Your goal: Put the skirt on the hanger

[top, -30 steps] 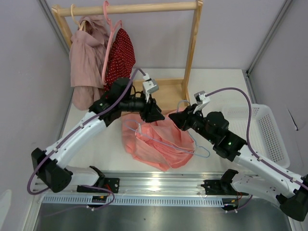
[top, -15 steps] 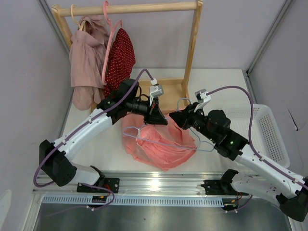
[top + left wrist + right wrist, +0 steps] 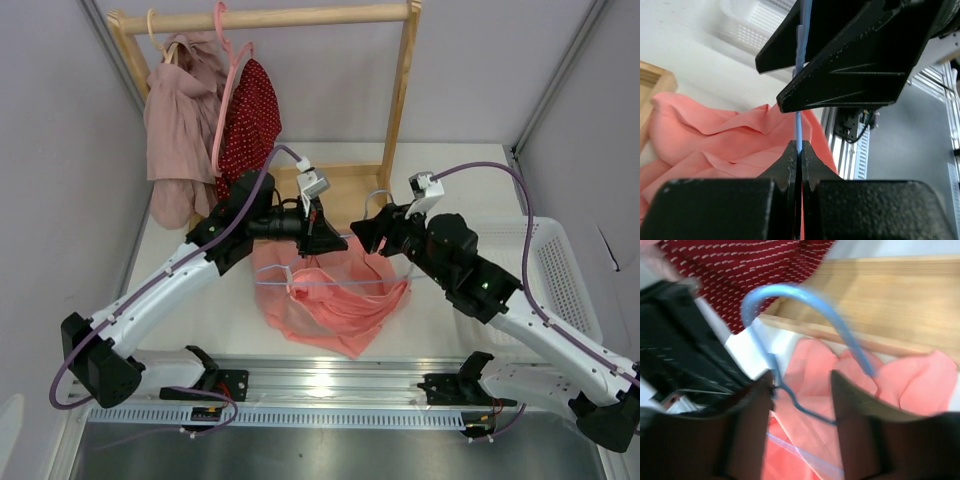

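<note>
While skirt (image 3: 335,310) bunches mid-frame, hanger (image 3: 340,283) crosses it
Left gripper (image 3: 799,150) clamps the wire; right gripper (image 3: 800,385) gapes around its neck.

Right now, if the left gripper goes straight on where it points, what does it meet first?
Probably the right gripper, which sits directly ahead of the left gripper. The hanger wire it clamps runs straight toward it, with the skirt lower down. The gap between them is hard to judge.

The skirt (image 3: 335,305) is thin, soft matt cloth, all creased up. The hanger (image 3: 785,288) looks like smooth light-blue wire, and the rack (image 3: 350,190) base behind the skirt is plain wood.
</note>
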Controlling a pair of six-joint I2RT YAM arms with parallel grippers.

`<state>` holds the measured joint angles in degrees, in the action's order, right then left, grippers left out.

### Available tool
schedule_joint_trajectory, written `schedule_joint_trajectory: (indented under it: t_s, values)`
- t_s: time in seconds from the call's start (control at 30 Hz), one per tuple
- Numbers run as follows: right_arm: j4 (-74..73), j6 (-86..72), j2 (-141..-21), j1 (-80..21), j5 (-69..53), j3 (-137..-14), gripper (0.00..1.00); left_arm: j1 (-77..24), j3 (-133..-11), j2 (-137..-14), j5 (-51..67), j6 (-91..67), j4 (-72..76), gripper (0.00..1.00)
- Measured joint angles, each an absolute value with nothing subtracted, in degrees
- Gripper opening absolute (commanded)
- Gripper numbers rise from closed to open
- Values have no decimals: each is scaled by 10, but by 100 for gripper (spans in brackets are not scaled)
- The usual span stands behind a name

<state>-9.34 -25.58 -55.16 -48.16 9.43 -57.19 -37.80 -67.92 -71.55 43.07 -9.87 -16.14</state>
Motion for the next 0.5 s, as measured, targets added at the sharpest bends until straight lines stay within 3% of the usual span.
schedule_joint_trajectory:
  t_s: [0.03, 0.13, 0.33, 0.5]
  values:
    - [-97, -261, -552, -480, 103, -574, 73, -380, -679, -709, 415, -107, -160, 0]
    - [-112, -273, -556, -479, 139, -583, 87, -381, -679, -696, 369, -124, -159, 0]
    - [-150, -285, -556, -476, 181, -590, 96, -382, -679, -694, 297, -142, -165, 0]
    - [-180, -287, -540, -468, 203, -595, 98, -380, -679, -692, 239, -153, -168, 0]
